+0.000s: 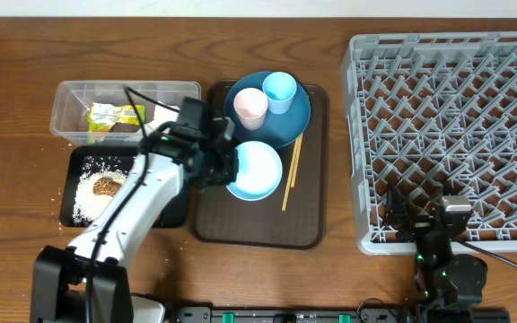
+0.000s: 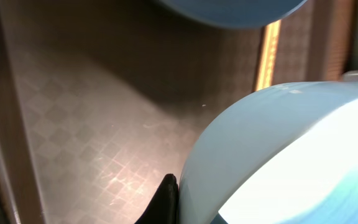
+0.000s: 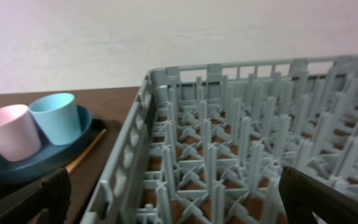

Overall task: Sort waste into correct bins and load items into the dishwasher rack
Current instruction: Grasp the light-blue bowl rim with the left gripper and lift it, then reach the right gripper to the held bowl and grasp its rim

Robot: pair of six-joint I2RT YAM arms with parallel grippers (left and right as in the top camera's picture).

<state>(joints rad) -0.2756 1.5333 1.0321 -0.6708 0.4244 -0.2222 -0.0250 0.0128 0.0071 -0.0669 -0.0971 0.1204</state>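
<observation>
My left gripper (image 1: 228,169) is shut on the left rim of the white bowl with a light blue outside (image 1: 258,170), over the brown serving tray (image 1: 258,224). In the left wrist view the bowl (image 2: 278,155) fills the lower right, and one black finger (image 2: 165,202) presses its outer wall. The blue plate (image 1: 300,118) carries the pink cup (image 1: 249,106) and the light blue cup (image 1: 279,90). The chopsticks (image 1: 292,170) lie to the right of the bowl. My right gripper (image 3: 179,205) stands open at the near edge of the grey dishwasher rack (image 1: 456,126), holding nothing.
A clear tub (image 1: 74,99) at the left holds a yellow-green wrapper (image 1: 115,117). In front of it a black tray (image 1: 173,211) holds white rice (image 1: 88,199) and a brown lump (image 1: 108,186). A few rice grains lie loose on the wooden table.
</observation>
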